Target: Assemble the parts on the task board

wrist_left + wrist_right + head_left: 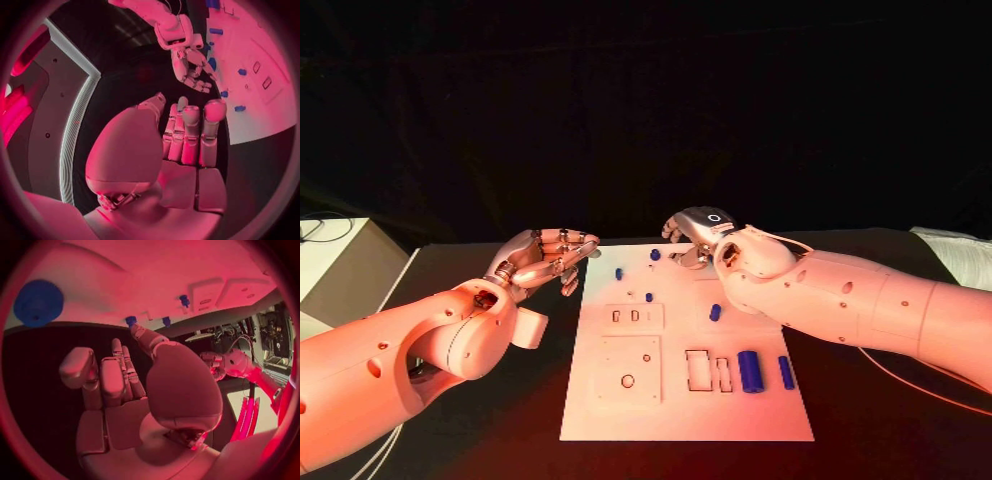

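Left robot hand: hovered empty at the task board's far left corner, fingers loosely apart.
Right robot hand: empty too, fingers partly open above the board's far edge.
Parts: small blue pegs stood near that edge; a large cylinder lay near the board's right edge.
Risk: fingers crowding the far pegs could likely knock one over.
Surface: a nudged cylinder might roll off onto it.

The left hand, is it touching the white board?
Apart. In the left wrist view the left hand hangs over dark table, with a gap before the task board edge.
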